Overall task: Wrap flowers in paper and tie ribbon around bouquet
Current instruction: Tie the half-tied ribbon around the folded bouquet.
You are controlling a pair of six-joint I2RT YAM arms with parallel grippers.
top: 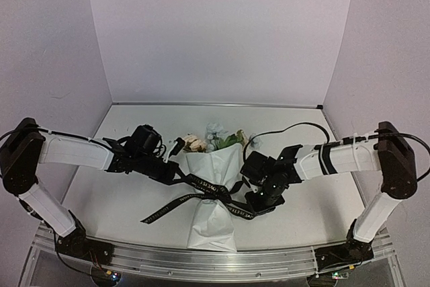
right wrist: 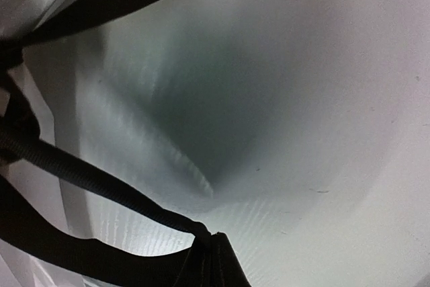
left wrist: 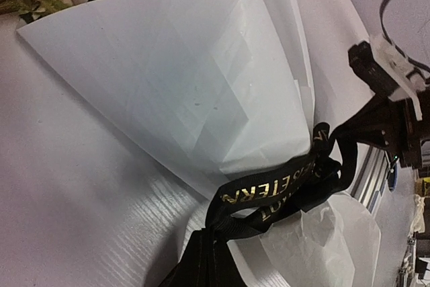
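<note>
Tying step. My left gripper and right gripper each clamp ribbon crossed round the bouquet. I judge an even outward pull comes next.

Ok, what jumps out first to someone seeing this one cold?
The white paper-wrapped bouquet lies centre-frame in the top view, with peach blooms at its far end. A black ribbon with pale lettering crosses its waist. It is pinched on either side by the left claw and the right claw, both shut.
</note>
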